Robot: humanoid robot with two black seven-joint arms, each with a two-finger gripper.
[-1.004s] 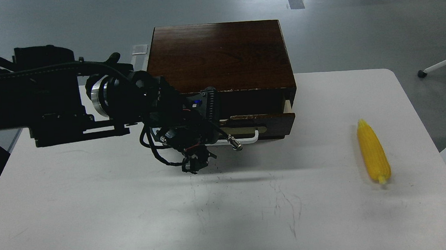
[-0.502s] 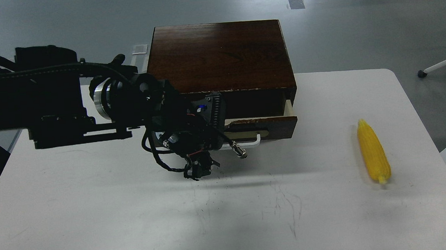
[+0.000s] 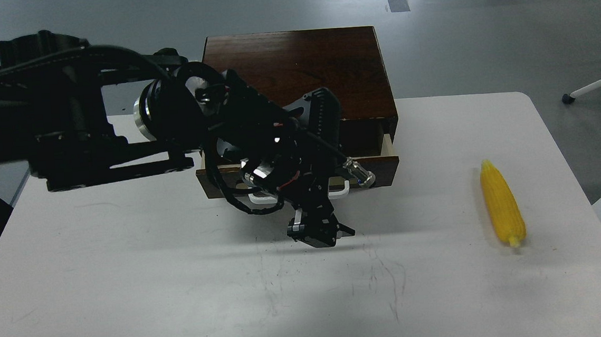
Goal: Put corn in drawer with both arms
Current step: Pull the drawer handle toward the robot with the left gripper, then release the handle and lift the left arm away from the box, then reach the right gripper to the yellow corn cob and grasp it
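Corn is the bright yellow cob lying on the white worktop at about 3 o'clock, well apart from everything else. It looks like smooth plastic with fine rows of kernels, its pointed tip toward 12 o'clock and its blunt, paler stub end toward 6 o'clock.

Going by size, the worktop fills most of the view, with faint dark scuff marks near its middle. At 12 o'clock stands a dark wooden box, its back part overhanging the worktop's far edge. The drawer in its front is pulled partly out: a pale inner side shows at its right corner, and the white bar handle peeks out below the arm. What lies inside the drawer is hidden by the arm and by shadow, so its contents cannot be told.

The left arm reaches in from 9 o'clock, crossing in front of the box. Its fingers hang well above the worktop, in front of the drawer and clear of the handle; they are dark and bunched, so whether they are apart or together cannot be told.
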